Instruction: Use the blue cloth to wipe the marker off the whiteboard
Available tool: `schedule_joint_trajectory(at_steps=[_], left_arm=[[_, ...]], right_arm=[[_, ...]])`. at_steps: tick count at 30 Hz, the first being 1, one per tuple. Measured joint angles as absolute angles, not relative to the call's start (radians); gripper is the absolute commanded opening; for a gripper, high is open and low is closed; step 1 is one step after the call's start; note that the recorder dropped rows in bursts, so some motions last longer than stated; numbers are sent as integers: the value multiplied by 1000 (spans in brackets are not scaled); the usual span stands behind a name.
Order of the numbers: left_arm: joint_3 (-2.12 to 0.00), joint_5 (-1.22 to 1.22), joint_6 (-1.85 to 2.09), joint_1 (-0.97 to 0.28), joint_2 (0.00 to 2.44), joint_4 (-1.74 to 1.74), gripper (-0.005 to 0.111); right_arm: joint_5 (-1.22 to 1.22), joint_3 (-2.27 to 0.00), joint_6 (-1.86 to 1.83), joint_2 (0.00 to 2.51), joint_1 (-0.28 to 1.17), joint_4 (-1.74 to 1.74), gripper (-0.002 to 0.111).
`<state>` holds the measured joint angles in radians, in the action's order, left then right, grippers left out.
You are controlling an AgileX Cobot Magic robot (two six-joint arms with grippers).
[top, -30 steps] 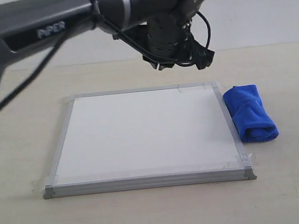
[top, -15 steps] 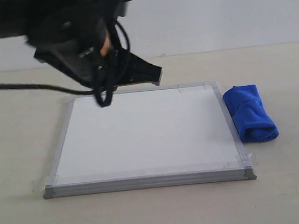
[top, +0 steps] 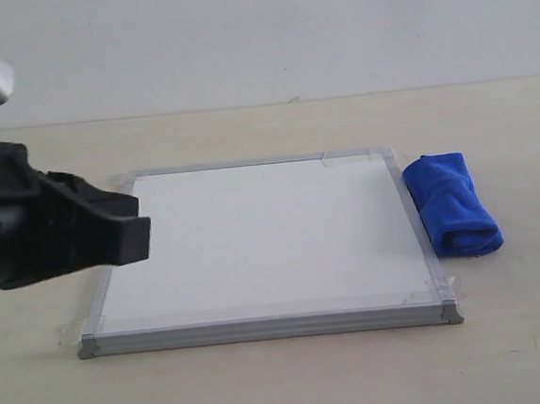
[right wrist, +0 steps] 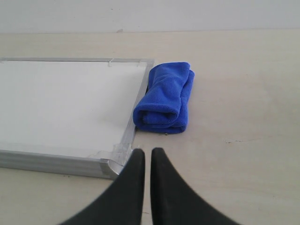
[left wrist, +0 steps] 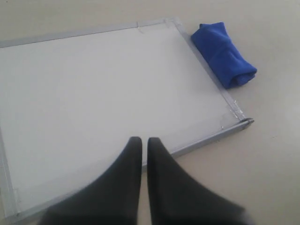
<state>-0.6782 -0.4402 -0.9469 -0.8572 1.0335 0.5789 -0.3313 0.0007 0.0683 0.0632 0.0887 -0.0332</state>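
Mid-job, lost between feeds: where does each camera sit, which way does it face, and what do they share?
Exterior: off the arms, slightly above the table, facing the whiteboard; the left arm shows dark at the view's left.
Left wrist: over the board's side away from the blue cloth, looking across toward it; own jaws show, almost together.
Right wrist: low by a board corner, facing the cloth; own jaws show likewise.
Shared: all see board and cloth.
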Motion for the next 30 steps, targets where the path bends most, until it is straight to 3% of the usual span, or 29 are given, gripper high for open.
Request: schedule_joint_trajectory(at_steps=[14,22,27,30], left_arm=[[-593,-432,-949,-857,923,590,4],[-593,-413,-1046,-857,923,839,4],[-593,-563,-1254,-855,923,970,4],[-582,-597,-1307,-786,912,981,4]], right_arm=[[-331,1,68,63,89,-33,1],[-331,1,68,63,89,-33,1],[-331,1,68,63,89,-33,1],[-331,1,68,63,89,-33,1]])
